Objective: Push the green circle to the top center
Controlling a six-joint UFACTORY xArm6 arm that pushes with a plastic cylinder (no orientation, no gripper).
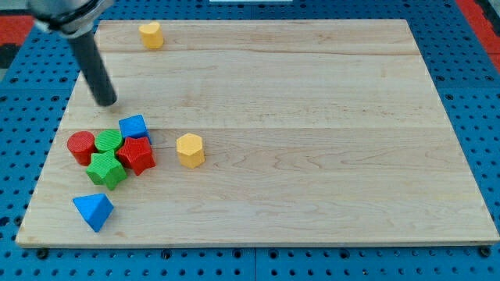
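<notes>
Main risk, as judged: the green circle [108, 141] was packed tight in a cluster at the view's left. It was flanked by a red circle [80, 147] on the view's left, a blue block [134, 126] and a red star [137, 154] on the view's right, and a green star [106, 169] just below. Any push delivered from above or from the side would likely have dragged neighbours along, or driven the circle deeper into the group. A route round to the cluster's lower side was thought needed, and a glancing contact there could have spun the circle off line toward the board's left edge.

The wooden board [312, 117] was seen lying flat on a blue pegboard bench [469, 94]; most of the board was bare.

Apart from the cluster: a yellow hexagon [190, 149] to its right, a blue triangle [94, 211] near the bottom left, a yellow block [151, 35] at the top edge.

No hand was fitted. My tip [106, 101] was noted above the cluster, near but not touching, and nothing was held.
</notes>
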